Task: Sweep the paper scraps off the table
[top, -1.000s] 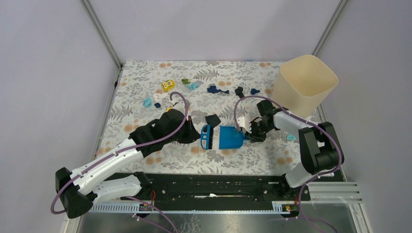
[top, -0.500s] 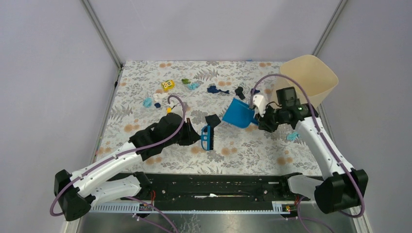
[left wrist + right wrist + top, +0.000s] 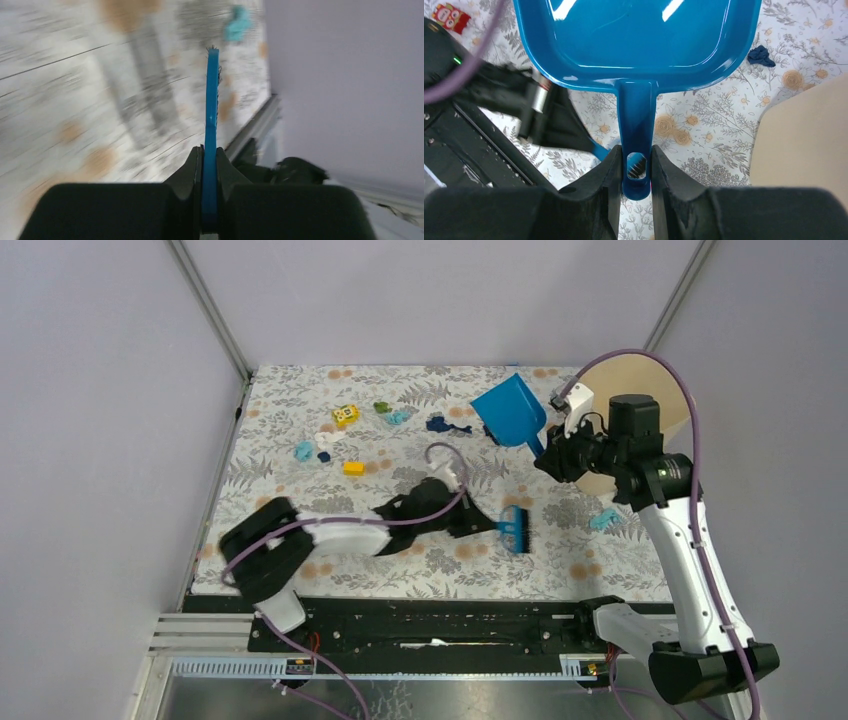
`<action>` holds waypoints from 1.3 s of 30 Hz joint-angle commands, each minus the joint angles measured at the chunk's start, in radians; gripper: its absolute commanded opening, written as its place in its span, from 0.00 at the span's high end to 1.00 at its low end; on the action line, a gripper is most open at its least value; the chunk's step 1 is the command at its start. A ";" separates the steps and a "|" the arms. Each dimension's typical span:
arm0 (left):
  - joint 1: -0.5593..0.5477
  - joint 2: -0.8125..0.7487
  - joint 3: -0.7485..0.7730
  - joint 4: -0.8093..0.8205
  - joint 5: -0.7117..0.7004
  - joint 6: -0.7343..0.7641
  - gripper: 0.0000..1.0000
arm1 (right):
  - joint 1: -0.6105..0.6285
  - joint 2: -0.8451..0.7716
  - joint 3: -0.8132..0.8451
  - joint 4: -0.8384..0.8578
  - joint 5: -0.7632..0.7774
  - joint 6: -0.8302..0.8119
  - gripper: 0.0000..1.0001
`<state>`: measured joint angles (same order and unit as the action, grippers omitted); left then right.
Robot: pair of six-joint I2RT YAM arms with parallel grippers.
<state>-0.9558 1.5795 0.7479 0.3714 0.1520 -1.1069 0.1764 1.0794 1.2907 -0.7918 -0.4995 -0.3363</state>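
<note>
Paper scraps lie on the leaf-print table [image 3: 290,390]: light blue [image 3: 304,450] and navy [image 3: 323,456] at the left, green [image 3: 382,407], light blue [image 3: 399,417] and navy [image 3: 445,425] at the back, and one light blue scrap [image 3: 603,520] at the right. My right gripper [image 3: 548,450] is shut on the handle of a blue dustpan [image 3: 510,410], held high in the air. The pan [image 3: 639,35] looks empty inside. Low near the front, my left gripper [image 3: 485,525] is shut on a blue brush [image 3: 515,528], seen edge-on [image 3: 211,100] in the blurred left wrist view.
A beige bin [image 3: 655,375] stands at the back right, partly behind the right arm. A yellow cube [image 3: 346,416] and a yellow block [image 3: 353,468] sit at the left. A red toy [image 3: 449,16] and a navy scrap [image 3: 760,55] show on either side of the pan.
The right arm has lifted the dustpan off the table, up and back toward the bin. The left arm has swung the brush to the right along the front.
</note>
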 commanded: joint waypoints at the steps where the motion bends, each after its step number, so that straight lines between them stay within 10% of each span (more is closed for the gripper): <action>1: -0.084 0.218 0.244 0.385 0.073 -0.076 1.00 | -0.002 -0.054 -0.027 0.047 0.054 0.086 1.00; 8: -0.137 0.672 0.584 0.686 0.120 -0.328 1.00 | -0.002 -0.133 -0.011 0.009 0.240 0.106 1.00; 15: -0.152 0.864 0.799 0.631 0.063 -0.383 1.00 | -0.002 -0.149 -0.014 -0.134 0.417 -0.016 1.00; 39: -0.089 0.425 0.491 -0.095 -0.126 -0.068 1.00 | -0.003 -0.174 -0.172 -0.690 0.972 -0.357 1.00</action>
<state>-1.0737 2.1391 1.2961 0.4038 0.0956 -1.2938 0.1764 0.9230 1.2106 -1.3842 0.3550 -0.6479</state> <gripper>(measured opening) 0.085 0.295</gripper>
